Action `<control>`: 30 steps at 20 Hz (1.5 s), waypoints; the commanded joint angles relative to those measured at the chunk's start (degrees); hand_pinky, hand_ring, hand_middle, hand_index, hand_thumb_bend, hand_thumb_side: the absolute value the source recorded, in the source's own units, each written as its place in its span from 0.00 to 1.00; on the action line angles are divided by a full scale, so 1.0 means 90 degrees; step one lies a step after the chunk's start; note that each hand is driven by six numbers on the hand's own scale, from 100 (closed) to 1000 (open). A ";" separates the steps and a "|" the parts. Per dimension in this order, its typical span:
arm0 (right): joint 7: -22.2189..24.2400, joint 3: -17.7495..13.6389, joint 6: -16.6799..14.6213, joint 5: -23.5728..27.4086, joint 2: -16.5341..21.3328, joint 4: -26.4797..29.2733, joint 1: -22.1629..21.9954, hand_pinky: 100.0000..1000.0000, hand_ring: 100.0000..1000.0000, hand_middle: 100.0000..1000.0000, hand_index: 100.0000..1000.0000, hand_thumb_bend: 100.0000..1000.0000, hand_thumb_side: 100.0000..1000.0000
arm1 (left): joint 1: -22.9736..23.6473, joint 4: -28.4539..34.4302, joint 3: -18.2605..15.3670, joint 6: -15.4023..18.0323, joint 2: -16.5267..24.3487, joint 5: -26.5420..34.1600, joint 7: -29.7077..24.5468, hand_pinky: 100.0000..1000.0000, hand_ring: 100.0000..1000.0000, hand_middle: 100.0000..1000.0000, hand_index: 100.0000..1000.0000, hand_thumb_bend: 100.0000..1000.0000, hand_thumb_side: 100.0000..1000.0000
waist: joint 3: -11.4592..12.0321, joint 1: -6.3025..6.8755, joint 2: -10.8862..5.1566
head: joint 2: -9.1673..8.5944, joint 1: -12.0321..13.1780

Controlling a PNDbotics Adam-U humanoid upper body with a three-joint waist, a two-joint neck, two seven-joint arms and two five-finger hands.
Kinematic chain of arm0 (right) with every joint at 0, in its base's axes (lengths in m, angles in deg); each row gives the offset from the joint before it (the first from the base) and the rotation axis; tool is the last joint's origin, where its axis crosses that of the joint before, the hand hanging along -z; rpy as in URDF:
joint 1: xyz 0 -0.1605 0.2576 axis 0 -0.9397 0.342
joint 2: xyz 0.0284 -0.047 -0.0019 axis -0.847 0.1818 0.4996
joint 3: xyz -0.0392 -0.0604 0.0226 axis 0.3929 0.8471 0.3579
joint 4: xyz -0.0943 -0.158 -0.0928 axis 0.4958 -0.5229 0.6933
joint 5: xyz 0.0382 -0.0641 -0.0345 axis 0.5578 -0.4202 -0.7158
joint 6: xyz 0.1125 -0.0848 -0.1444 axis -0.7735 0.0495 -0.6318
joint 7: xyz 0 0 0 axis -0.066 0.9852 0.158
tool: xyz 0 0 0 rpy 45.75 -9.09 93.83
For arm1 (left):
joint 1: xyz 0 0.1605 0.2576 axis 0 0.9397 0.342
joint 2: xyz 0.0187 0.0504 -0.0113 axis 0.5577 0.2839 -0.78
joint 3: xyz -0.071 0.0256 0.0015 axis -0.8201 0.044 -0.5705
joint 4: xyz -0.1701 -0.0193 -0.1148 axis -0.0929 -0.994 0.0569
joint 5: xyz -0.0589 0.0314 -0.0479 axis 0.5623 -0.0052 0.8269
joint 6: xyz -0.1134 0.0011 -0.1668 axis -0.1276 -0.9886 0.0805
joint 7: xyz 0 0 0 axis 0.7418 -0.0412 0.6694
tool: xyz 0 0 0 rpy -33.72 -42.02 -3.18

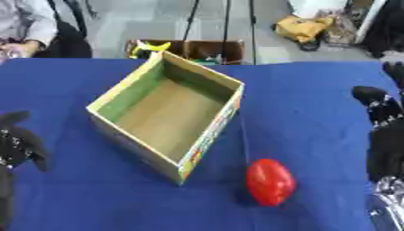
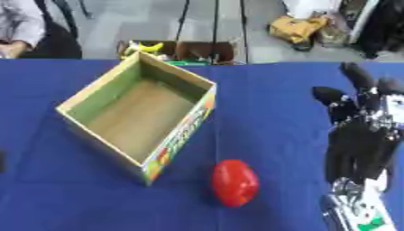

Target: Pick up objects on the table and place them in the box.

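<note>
Blue cloth-covered table (image 1: 315,99) spread flat across the view. Beyond its far edge, brown crates (image 1: 213,50) holding a yellow item, and a yellow bag (image 1: 301,28) on the grey floor. Nothing between box and red object.

Open cardboard box (image 1: 170,113) standing askew at table centre, green inner walls and a brown floor, printed colours along its near side, holding nothing. Smooth, glossy red oval object (image 2: 234,182) lying on the cloth just beside the box's near corner, apart from it.

Right hand (image 2: 359,131) black, fingers straight and spread, near the table's right edge, grasping nothing. Left hand (image 1: 17,144) relaxed at the left edge, released.
</note>
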 commanded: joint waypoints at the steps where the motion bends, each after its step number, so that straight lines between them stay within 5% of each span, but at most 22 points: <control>1: 0.0054 -0.0043 -0.0079 0.0009 0.0079 0.0126 0.0035 0.72 0.56 0.82 0.82 0.00 1.00 | -0.0025 0.0126 0.0001 -0.0006 0.0009 -0.0035 0.0001 0.19 0.33 0.36 0.71 0.00 1.00 | -0.0008 0.0009 -0.0109 | -0.0108 0.0004; 8: 0.0151 -0.0067 -0.0089 -0.0237 0.0117 0.0126 0.0028 0.74 0.57 0.82 0.84 0.00 1.00 | -0.0024 0.0126 0.0000 -0.0006 0.0011 -0.0039 0.0003 0.19 0.33 0.36 0.71 0.00 1.00 | -0.0008 0.0007 -0.0110 | -0.0108 0.0010; 15: 0.0752 -0.0250 0.0451 -0.2847 0.0698 0.0126 0.0109 0.80 0.68 0.90 0.85 0.00 1.00 | -0.0020 0.0126 0.0001 -0.0015 0.0026 -0.0043 0.0006 0.19 0.33 0.36 0.71 0.00 1.00 | -0.0007 -0.0024 -0.0136 | -0.0081 0.0052; 20: 0.1719 -0.0239 0.0961 -0.4655 0.1218 0.0126 0.0203 0.80 0.73 0.93 0.88 0.00 1.00 | -0.0026 0.0126 0.0009 -0.0021 0.0042 -0.0040 -0.0002 0.19 0.33 0.36 0.71 0.00 1.00 | 0.0008 -0.0059 -0.0169 | -0.0039 0.0165; 29: 0.3011 -0.0080 0.1738 -0.5781 0.1990 0.0126 0.0555 0.76 0.73 0.89 0.85 0.00 1.00 | -0.0031 0.0126 0.0033 -0.0039 0.0076 -0.0010 -0.0030 0.20 0.33 0.36 0.71 0.00 1.00 | 0.0001 -0.0099 -0.0286 | 0.0041 0.0256; 30: 0.3206 -0.0040 0.1796 -0.5839 0.2098 0.0126 0.0616 0.76 0.73 0.89 0.86 0.09 1.00 | -0.0031 0.0126 0.0037 -0.0041 0.0080 -0.0005 -0.0035 0.20 0.33 0.36 0.71 0.00 1.00 | 0.0002 -0.0101 -0.0302 | 0.0052 0.0254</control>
